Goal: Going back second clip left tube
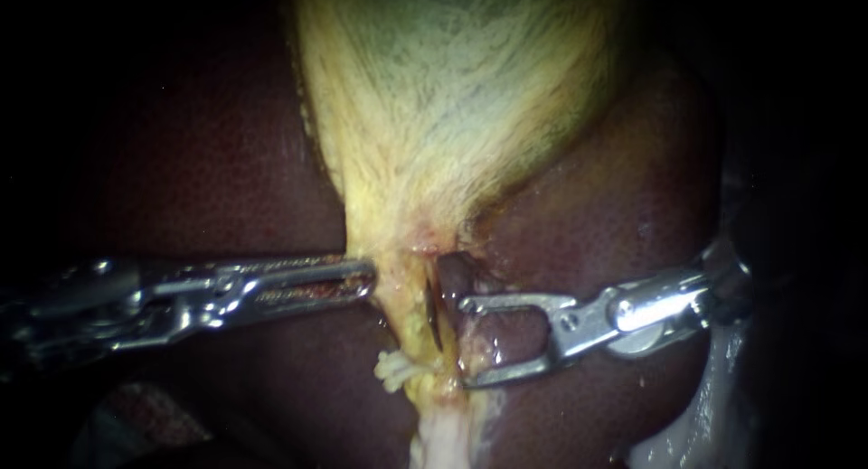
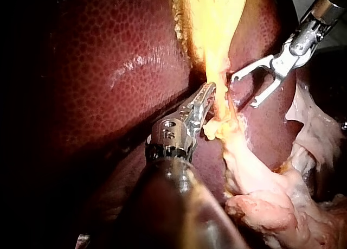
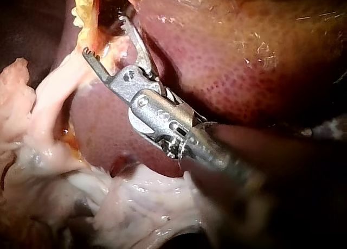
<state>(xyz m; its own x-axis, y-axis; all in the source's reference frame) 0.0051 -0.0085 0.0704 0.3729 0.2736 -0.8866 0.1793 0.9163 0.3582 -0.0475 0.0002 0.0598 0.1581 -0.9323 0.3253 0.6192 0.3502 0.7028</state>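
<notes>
Item: right instrument (image 1: 463, 341), entering from the right. Its tool is standing wide apart and gripping nothing, the two jaws framing a patch of liver (image 1: 181, 180). The tips are lying just beside the tube (image 1: 405, 320), and whether they are touching it is not decidable. The tube is running down from the gallbladder (image 1: 452, 89) between the two instruments, with a dark slit along the side facing the right instrument and a small knotted lump (image 1: 393, 370) on its other side, lower down. No clip is showing plainly on the tube in any view, so its seating is going unconfirmed. Companion item: left instrument (image 1: 369, 279), entering from the left, its tool meeting the tube's opposite edge. Whether that tool is clamped on the tube or only pressing against it cannot be told. Handling note, offered as judgement: the step in hand is reading as the retreat of the right instrument from the tube. It is best done by drawing straight back along the shaft's own line with the tool apart, so that neither tip is hooking the tube or dragging the liver surface. The lower tip, sitting close to wet tissue, is wanting the most care. The left instrument is best kept steady meanwhile, and the loose pale tissue (image 3: 135, 205) under the right shaft is best avoided.
</notes>
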